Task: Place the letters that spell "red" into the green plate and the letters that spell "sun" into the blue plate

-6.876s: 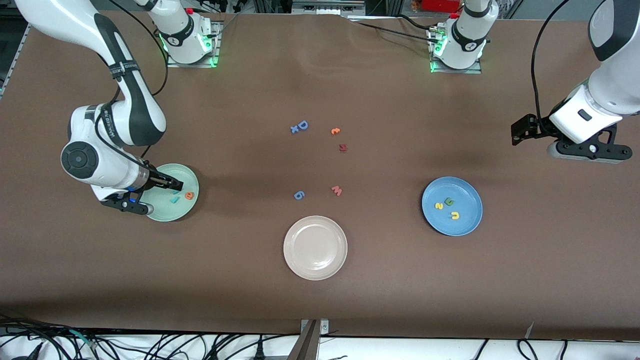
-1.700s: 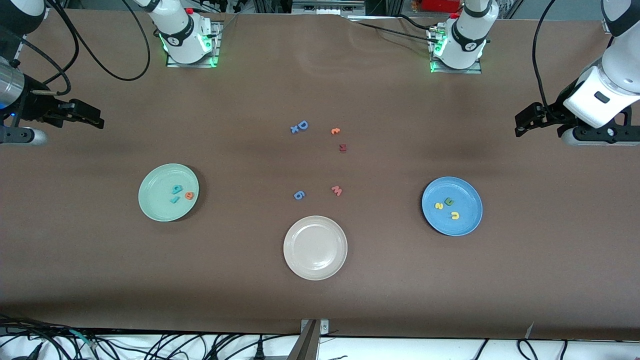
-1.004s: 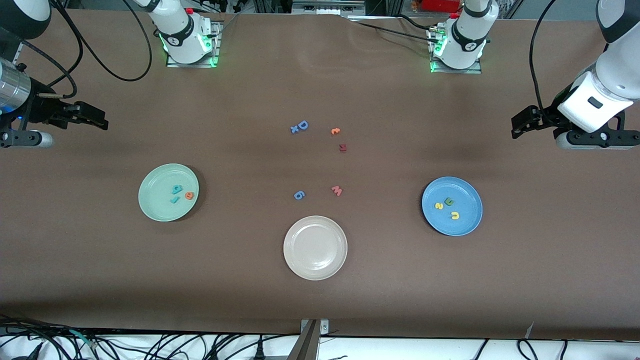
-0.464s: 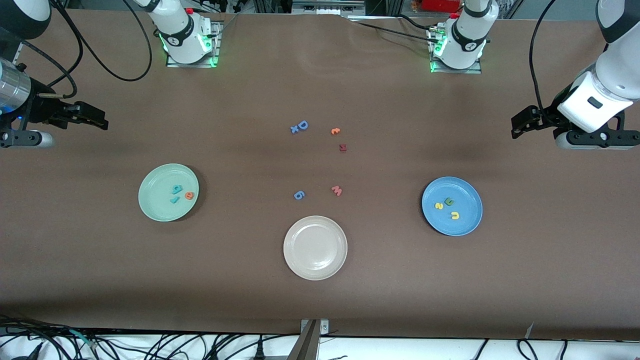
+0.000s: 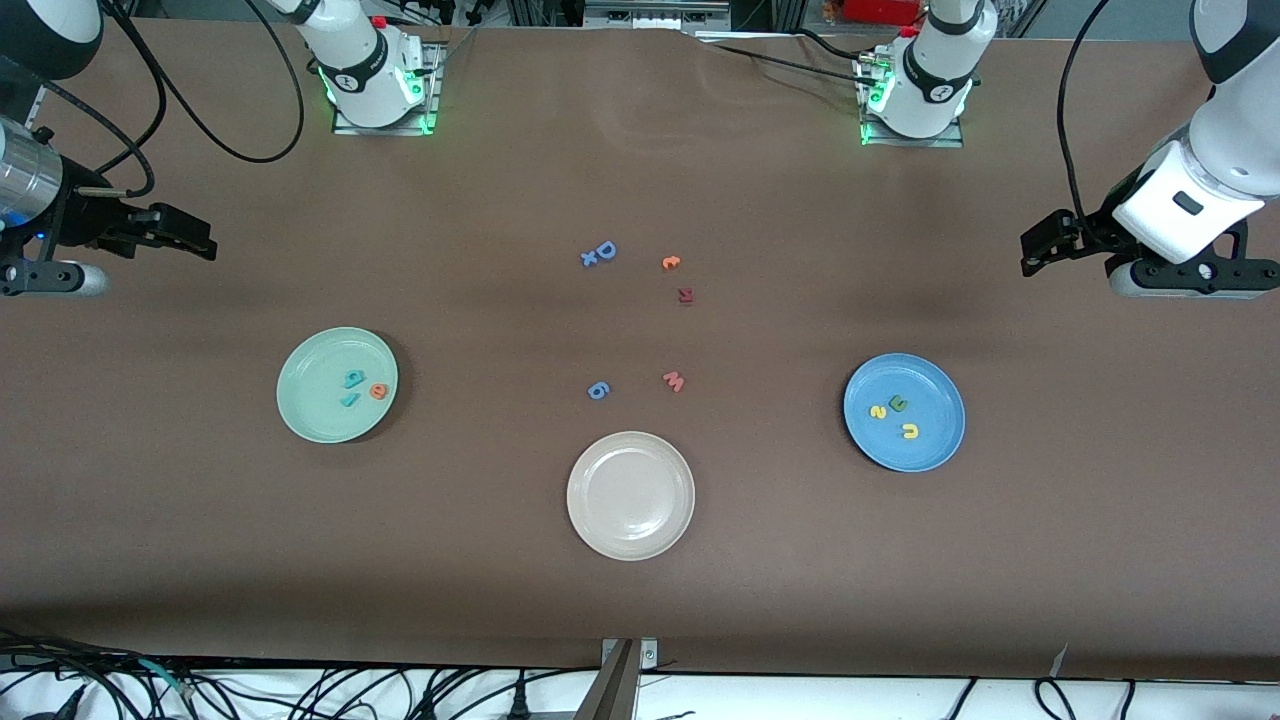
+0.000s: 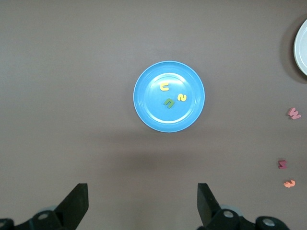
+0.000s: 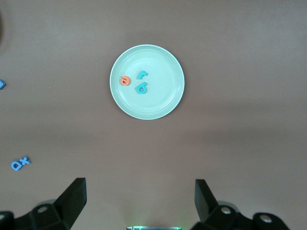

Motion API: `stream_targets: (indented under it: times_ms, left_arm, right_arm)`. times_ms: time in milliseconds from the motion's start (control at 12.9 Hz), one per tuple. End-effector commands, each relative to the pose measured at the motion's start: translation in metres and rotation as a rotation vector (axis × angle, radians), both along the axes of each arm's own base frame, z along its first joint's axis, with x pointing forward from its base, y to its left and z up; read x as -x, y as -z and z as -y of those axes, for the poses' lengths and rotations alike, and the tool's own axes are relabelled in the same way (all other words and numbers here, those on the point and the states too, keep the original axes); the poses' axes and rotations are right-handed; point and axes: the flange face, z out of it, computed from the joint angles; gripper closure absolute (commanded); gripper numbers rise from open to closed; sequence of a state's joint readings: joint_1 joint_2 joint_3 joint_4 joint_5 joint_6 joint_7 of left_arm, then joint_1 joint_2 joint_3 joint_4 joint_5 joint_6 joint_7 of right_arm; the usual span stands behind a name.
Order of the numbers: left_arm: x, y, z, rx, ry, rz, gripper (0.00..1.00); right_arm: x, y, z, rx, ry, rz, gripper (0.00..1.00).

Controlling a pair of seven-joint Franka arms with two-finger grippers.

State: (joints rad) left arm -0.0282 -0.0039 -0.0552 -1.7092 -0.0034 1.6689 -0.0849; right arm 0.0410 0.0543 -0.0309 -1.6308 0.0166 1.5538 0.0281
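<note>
The green plate holds a teal "d", a teal "r" and an orange "e". On the blue plate lie a yellow "s", a dark green "n" and a yellow "u". My right gripper hangs open and empty over bare table at the right arm's end; its wrist view shows the green plate below its open gripper. My left gripper hangs open and empty at the left arm's end, over bare table.
A beige plate with nothing in it sits nearest the front camera, mid-table. Loose letters lie in the middle: a blue "D" with an "x", an orange letter, a dark red "R", a pink "w", a blue "6".
My right gripper, earlier low over the green plate, has left the teal "d" there and pulled back to its end of the table. Over the last second both arms barely move.
</note>
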Motion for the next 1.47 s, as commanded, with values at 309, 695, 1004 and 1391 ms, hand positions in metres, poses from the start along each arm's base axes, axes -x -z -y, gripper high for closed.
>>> stream_targets:
  times_ms: [309,695,1004,1391]
  left_arm:
    - [0.001,-0.002,0.000,0.020,0.013,-0.006,0.00]
    - [0.001,0.004,-0.001,0.019,0.022,-0.022,0.00]
    - [0.000,0.007,0.000,0.021,0.022,-0.026,0.00]
    - [-0.002,0.012,0.000,0.021,0.022,-0.036,0.00]
  right_arm:
    - [0.003,-0.003,0.000,-0.006,-0.001,0.001,0.00]
    - [0.002,-0.002,0.000,-0.006,-0.001,0.002,0.00]
    - [0.002,-0.002,0.001,-0.006,-0.001,0.002,0.00]
    - [0.001,-0.002,0.001,-0.009,0.001,0.004,0.00]
